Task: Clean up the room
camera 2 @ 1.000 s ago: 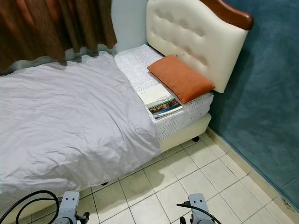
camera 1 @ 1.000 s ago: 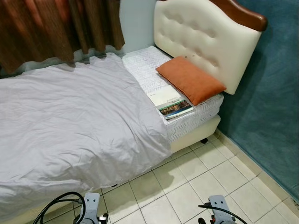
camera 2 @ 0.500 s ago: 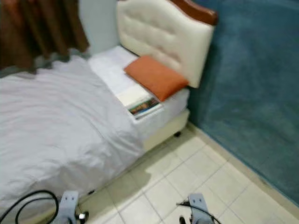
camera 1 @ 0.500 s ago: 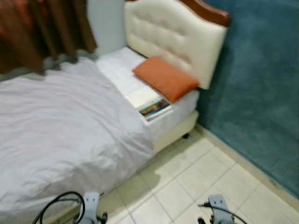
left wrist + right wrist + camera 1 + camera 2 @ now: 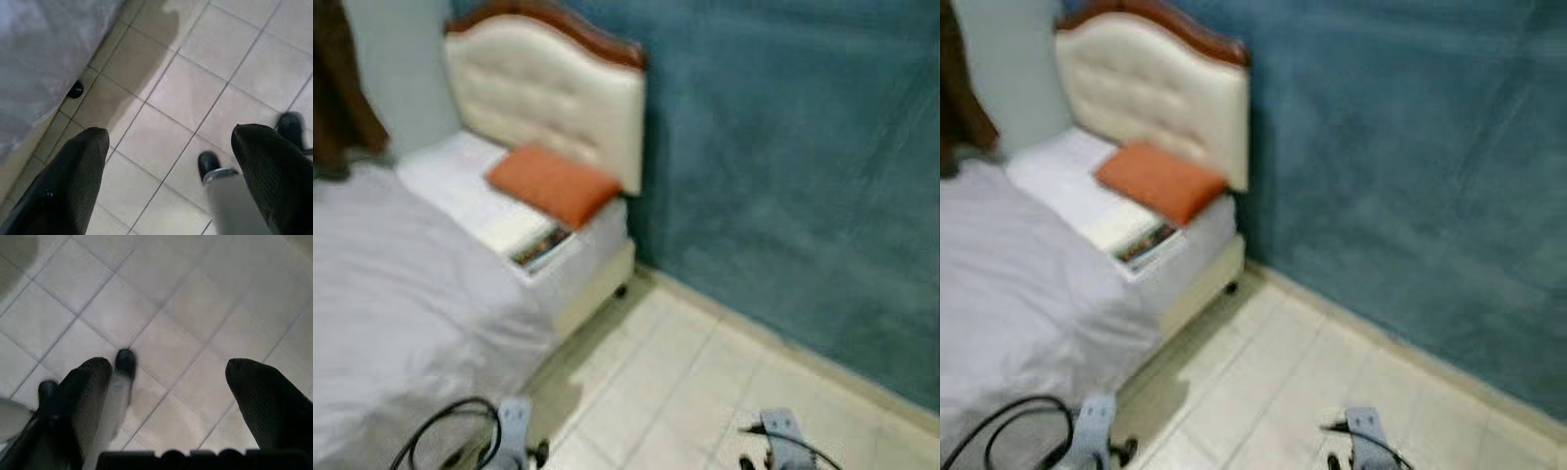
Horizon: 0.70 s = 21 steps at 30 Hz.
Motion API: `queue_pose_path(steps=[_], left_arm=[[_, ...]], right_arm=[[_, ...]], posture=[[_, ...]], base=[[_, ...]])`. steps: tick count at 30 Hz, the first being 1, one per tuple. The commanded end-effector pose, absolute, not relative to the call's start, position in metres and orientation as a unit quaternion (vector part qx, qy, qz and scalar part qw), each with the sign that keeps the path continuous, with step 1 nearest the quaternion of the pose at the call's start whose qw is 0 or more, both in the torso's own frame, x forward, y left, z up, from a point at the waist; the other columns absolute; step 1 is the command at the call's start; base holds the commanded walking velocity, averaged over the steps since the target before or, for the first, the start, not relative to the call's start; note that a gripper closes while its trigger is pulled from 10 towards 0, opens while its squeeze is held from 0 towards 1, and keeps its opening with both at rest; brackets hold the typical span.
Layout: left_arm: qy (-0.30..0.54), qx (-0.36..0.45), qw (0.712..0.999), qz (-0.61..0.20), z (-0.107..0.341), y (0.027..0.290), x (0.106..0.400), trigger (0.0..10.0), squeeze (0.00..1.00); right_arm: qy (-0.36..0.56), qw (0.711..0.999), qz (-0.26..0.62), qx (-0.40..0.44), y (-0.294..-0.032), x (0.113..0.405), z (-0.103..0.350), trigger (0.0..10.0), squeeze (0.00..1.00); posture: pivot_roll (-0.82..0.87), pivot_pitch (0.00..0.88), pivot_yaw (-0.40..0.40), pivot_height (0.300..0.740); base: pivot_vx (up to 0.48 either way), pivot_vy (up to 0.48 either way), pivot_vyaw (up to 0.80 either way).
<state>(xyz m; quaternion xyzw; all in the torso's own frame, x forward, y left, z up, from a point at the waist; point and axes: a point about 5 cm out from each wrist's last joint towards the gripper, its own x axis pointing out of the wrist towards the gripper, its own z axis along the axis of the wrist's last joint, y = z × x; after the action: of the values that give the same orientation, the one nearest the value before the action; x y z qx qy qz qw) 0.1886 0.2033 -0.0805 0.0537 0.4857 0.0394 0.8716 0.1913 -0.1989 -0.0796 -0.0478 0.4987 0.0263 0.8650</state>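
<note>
A dark brown curtain [image 5: 335, 117] is hanging at the far left edge, above a bed covered by a rumpled pale grey sheet [image 5: 391, 323] that is spilling down toward the floor. Just right of the sheet, the bare white patterned mattress [image 5: 460, 181] is showing, and a flat white book with a colourful cover strip [image 5: 530, 238] is lying on it near the mattress edge. A rectangular orange fabric pillow [image 5: 551, 183] is resting just beside the book, leaning toward the cream tufted headboard with a dark wooden top rail [image 5: 553, 93]. A small dark caster under the bed frame [image 5: 621, 291] is sitting on the floor. Further right, a teal textured wall [image 5: 793, 166] is running along the room, meeting the pale square-tiled floor [image 5: 685, 382] at a light skirting strip. The head views are blurring.

The left gripper [image 5: 168, 161] is hanging low over the tiles beside the sheet's hem, its two black fingers [image 5: 73, 176] spread wide and holding nothing. The right gripper [image 5: 166, 391] is hanging over bare tiles, its fingers [image 5: 266, 401] likewise standing apart and empty. A black cable loop [image 5: 445, 431] is curling by the left arm.
</note>
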Motion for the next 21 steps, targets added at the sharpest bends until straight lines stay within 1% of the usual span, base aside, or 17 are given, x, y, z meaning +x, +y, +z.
queue_pose_path(steps=[1, 21], left_arm=[[0.447, 0.176, 0.871, -0.109, -0.0627, 0.1722, 0.2277, 10.0, 0.00], [0.446, 0.180, 0.870, -0.111, -0.0622, 0.1715, 0.2285, 10.0, 0.00]], right_arm=[[0.499, 0.861, 0.026, -0.098, -0.2071, 0.2048, -0.0716, 10.0, 0.00], [0.498, 0.862, 0.022, -0.095, -0.2081, 0.2051, -0.0713, 10.0, 0.00]], posture=[[-0.19, 0.000, 0.087, 0.740], [-0.20, 0.000, 0.091, 0.740]], base=[[0.000, 0.000, -0.76], [0.000, 0.000, -0.76]])
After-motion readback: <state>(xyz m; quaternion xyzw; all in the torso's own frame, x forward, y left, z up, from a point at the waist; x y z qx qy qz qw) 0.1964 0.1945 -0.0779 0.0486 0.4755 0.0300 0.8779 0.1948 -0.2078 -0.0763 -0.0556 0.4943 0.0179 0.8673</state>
